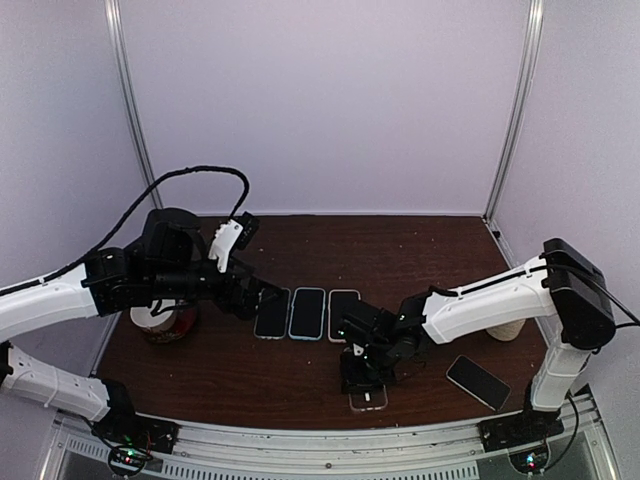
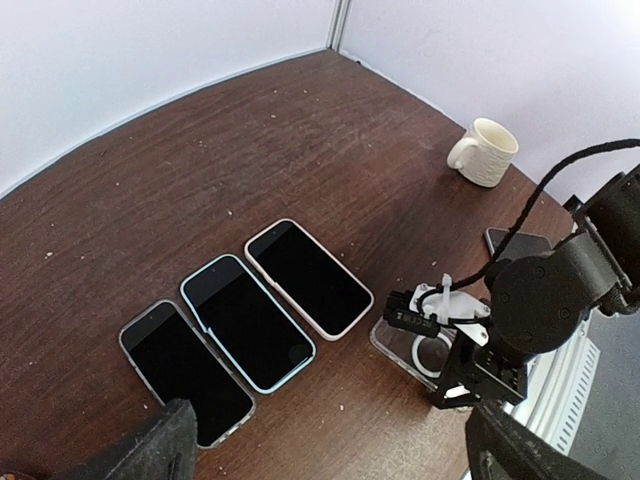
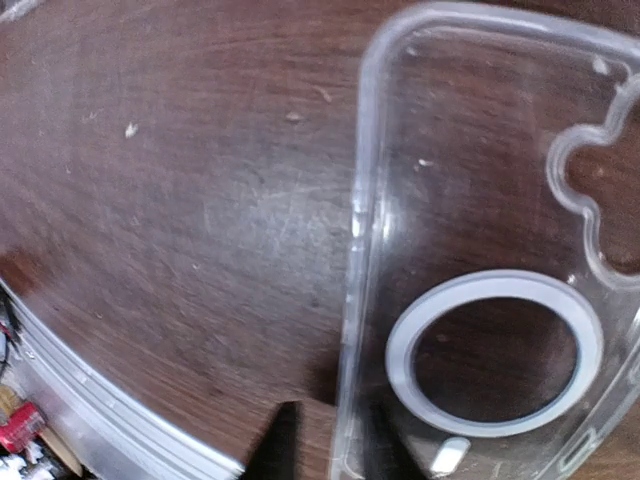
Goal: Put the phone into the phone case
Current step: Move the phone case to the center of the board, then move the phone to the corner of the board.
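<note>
Tabletop (image 1: 250, 370): three phones (image 1: 307, 313) abreast; right claw (image 3: 332, 448) perhaps straddling case (image 3: 480, 200).

On the table (image 1: 300, 250), seen from the top view, three phones lie side by side in a row at the middle of the frame: the left phone (image 1: 271, 313), the middle phone (image 1: 307, 313) and the right phone (image 1: 342, 314), each just beside the next. Below the row's right end, at lower centre, lies the phone case (image 1: 367, 399). A loose phone (image 1: 478, 381) lies at the lower right, apart from the case. A mug (image 1: 505, 331) stands above it at the right edge, and a cup (image 1: 158, 325) stands at the left, left of the row.
</note>
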